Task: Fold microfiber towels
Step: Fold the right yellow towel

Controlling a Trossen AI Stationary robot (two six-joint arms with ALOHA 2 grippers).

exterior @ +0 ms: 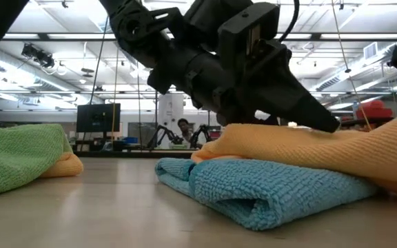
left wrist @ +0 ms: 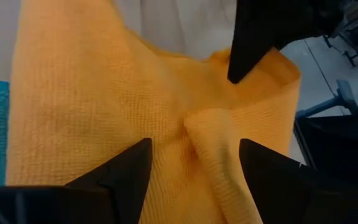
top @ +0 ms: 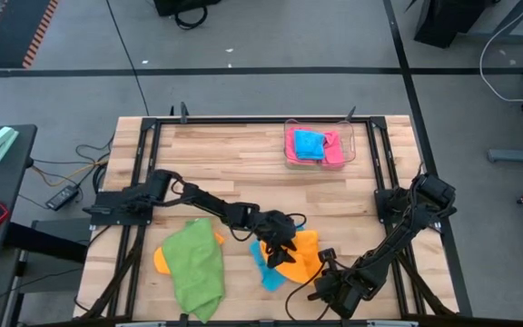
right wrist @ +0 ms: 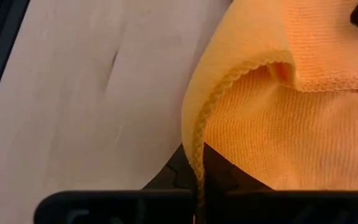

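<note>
Lying under the open left pincer (left wrist: 191, 165), orange towel (left wrist: 92, 99); right pincer (right wrist: 197, 186) clamping its edge.

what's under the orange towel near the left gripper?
A blue towel lies folded under the orange towel, sticking out along one side. How far it reaches underneath is hidden. The left gripper is open above the orange towel.
</note>
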